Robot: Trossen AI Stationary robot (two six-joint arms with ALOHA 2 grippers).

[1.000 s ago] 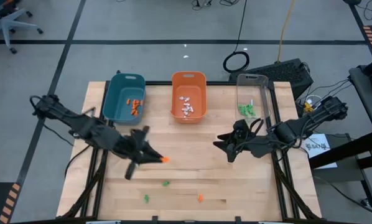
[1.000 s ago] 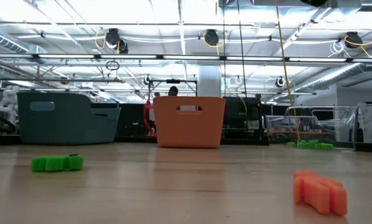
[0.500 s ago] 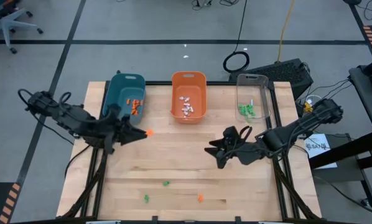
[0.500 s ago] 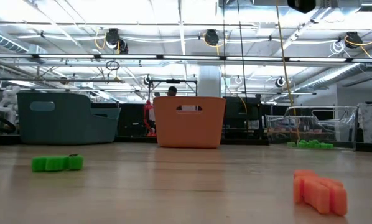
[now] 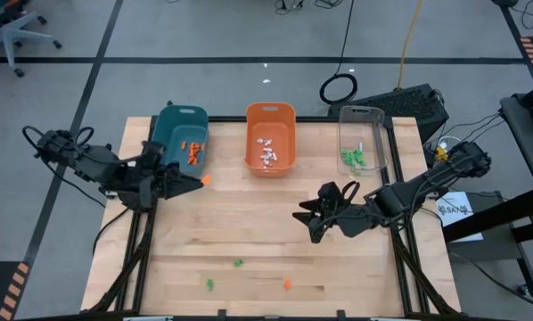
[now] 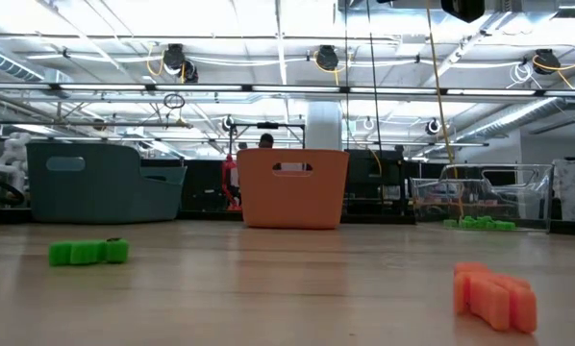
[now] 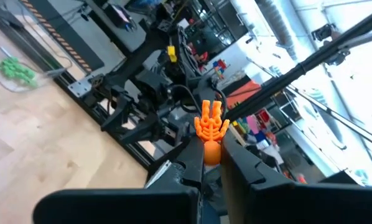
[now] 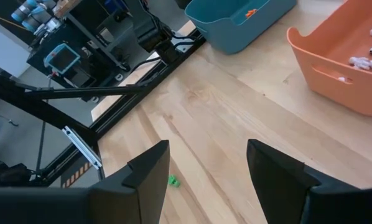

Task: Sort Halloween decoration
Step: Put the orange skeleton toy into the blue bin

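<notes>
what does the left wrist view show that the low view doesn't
Only the left wrist view shows the left gripper, shut on an orange skeleton-shaped trinket that sticks out past its fingertips.

Only the low view shows the teal bin and the orange bin standing side by side, plus a loose green trinket and a loose orange trinket lying on the table nearer the camera. No gripper appears there.

Both show the wooden table top and the green pieces in the clear bin, seen far off in each.
</notes>
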